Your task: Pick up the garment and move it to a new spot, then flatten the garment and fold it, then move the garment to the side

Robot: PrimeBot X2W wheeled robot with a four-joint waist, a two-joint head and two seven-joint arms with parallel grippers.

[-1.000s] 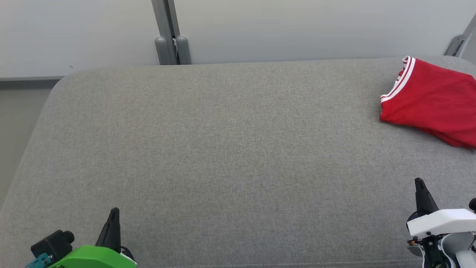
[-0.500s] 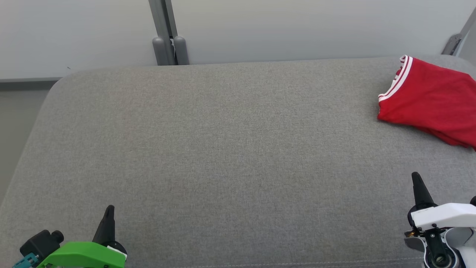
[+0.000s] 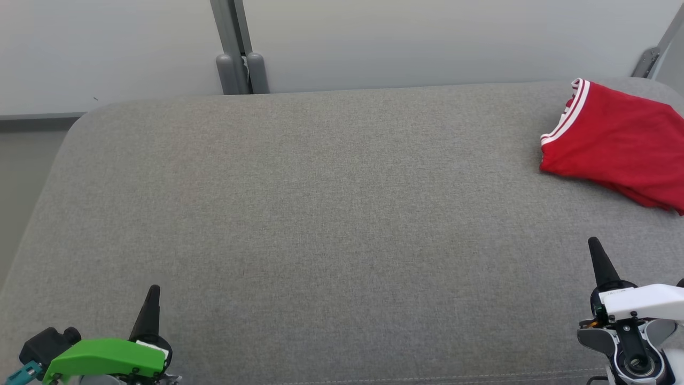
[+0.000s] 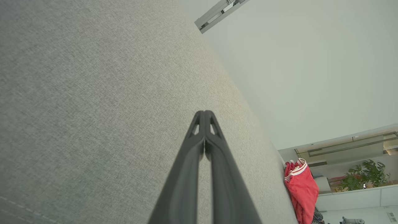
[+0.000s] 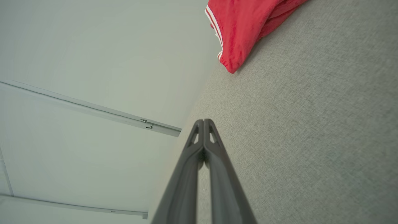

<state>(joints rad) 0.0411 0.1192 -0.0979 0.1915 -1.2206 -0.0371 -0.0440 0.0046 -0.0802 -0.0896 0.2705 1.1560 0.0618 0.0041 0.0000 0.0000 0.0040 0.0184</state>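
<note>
Red garment (image 3: pixel 620 144) w/ white-striped trim, grey woven cushion (image 3: pixel 320 214), pale grey wall (image 3: pixel 427 37)

No text, number, brand or sign can be read. A faint dark marking on the white plastic housing (image 3: pixel 641 299) behind the right gripper (image 3: pixel 594 247) is too small to make out. So is the pale patch on the green plastic housing (image 3: pixel 101 357) behind the left gripper (image 3: pixel 153 293).
</note>
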